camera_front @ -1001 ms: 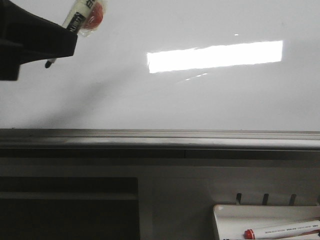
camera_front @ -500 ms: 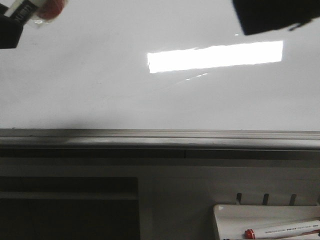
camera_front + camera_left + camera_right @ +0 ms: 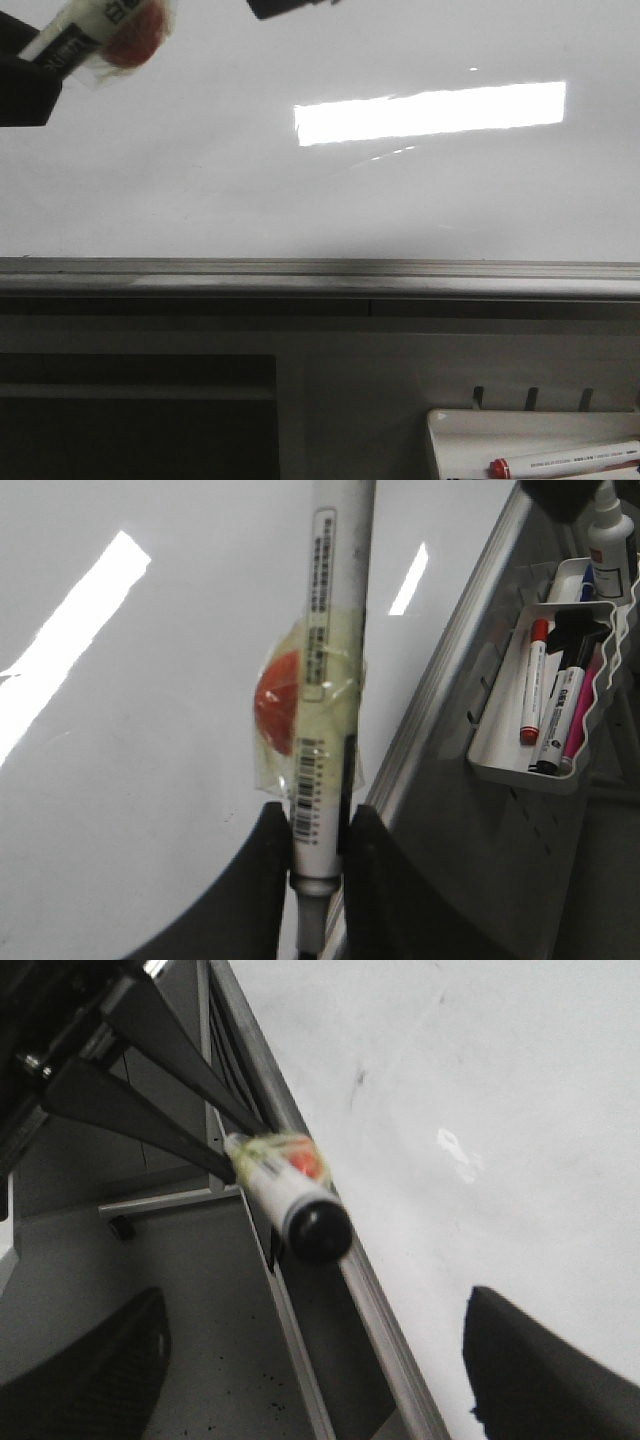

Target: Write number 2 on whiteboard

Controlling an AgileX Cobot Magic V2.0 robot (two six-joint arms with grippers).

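We log: whiteboard (image 3: 400,210) ahead, above its edge strip (image 3: 320,275). Left gripper (image 3: 318,855) at upper left, clamping a marker (image 3: 330,680) before the board. Tray (image 3: 470,440) below right, holding another marker (image 3: 565,462).

grey floor (image 3: 200,1360) under a metal stand (image 3: 160,1200), dim room

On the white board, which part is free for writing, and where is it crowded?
The glossy whiteboard is bare between its grey metal edge strip below and the bright light reflection above. It is crowded at the upper left, where the left tool holds the taped white marker.
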